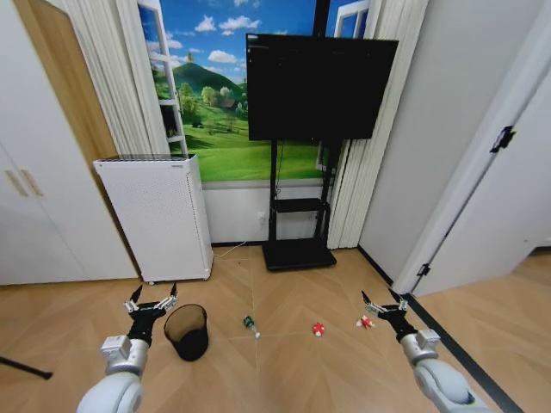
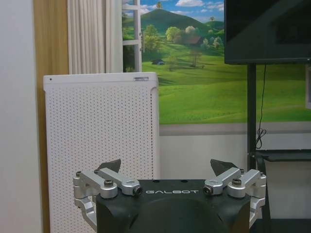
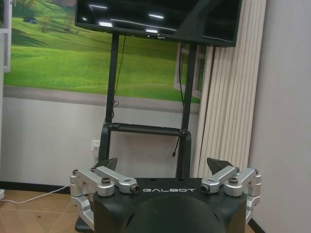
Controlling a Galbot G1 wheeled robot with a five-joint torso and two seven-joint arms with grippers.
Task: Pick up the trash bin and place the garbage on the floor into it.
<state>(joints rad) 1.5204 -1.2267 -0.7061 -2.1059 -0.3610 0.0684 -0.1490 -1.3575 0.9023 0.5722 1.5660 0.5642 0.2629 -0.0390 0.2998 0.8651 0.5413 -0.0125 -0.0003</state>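
The trash bin (image 1: pixel 188 331), a small black wire-mesh basket, stands upright on the floor (image 1: pixel 284 370) at the lower left. My left gripper (image 1: pixel 152 298) is held open just left of the bin, apart from it. The garbage lies in a row to the right of the bin: a clear bottle with a green label (image 1: pixel 250 325), a red-and-white wrapper (image 1: pixel 318 329), and another wrapper (image 1: pixel 364 323). My right gripper (image 1: pixel 385 302) is open beside that last wrapper, holding nothing. In the wrist views, both the left gripper (image 2: pixel 169 166) and the right gripper (image 3: pixel 165 164) face the far wall with spread fingers.
A tall white perforated air purifier (image 1: pixel 159 215) stands against the wall behind the bin. A black TV on a stand (image 1: pixel 297 249) is at centre back. White cabinets (image 1: pixel 34 206) close the left side; a white wall and door (image 1: pixel 491 198) close the right.
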